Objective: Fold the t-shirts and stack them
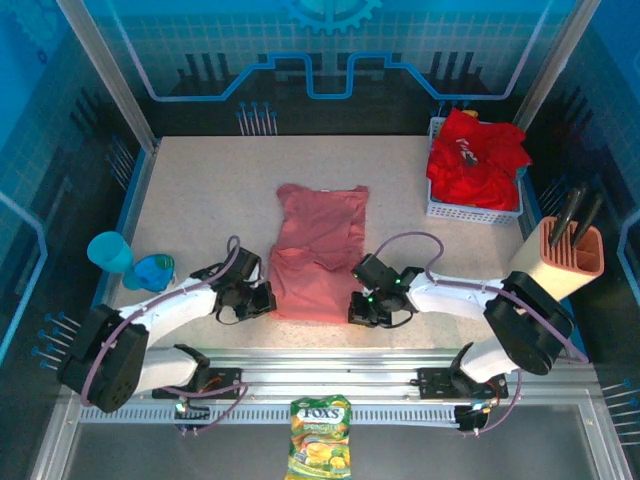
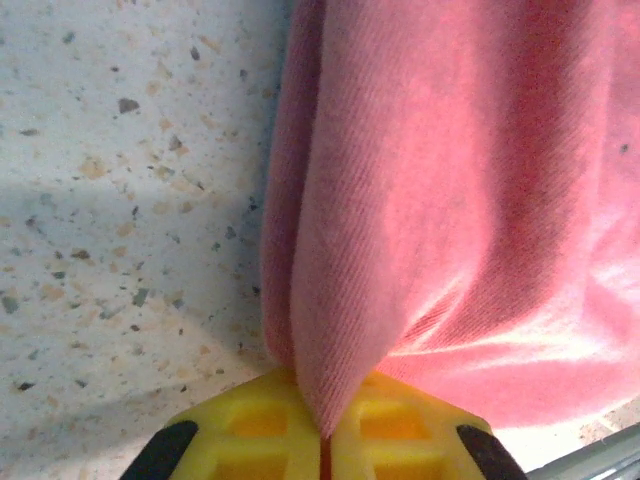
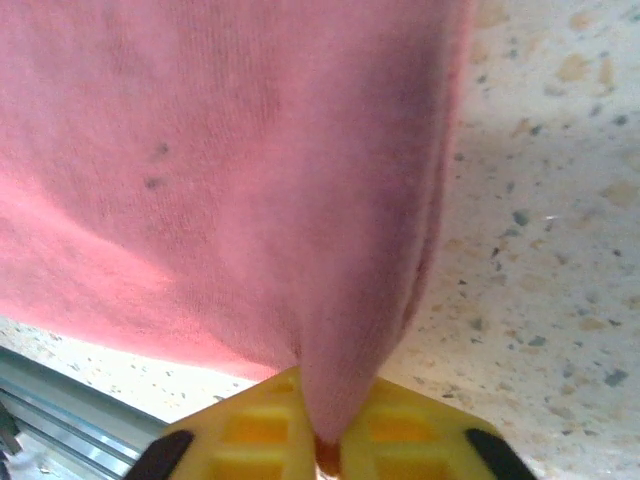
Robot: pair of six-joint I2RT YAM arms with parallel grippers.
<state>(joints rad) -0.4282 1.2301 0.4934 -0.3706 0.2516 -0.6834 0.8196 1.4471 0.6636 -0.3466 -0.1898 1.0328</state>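
Salmon-pink t-shirt (image 1: 318,250) lay on the bench (image 1: 200,200), near hem corners clamped in left fingers (image 2: 250,430) and right fingers (image 3: 245,440); the fold likely needed both lifting together toward the collar.

The fingers (image 2: 250,430) hide a pinched fold of pink t-shirt (image 2: 450,200).

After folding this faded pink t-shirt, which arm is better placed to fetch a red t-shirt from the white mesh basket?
Right, probably. The white mesh basket of red t-shirts stands far right, nearer the right gripper; the left gripper is across the faded pink t-shirt. Both pinch its near corners.
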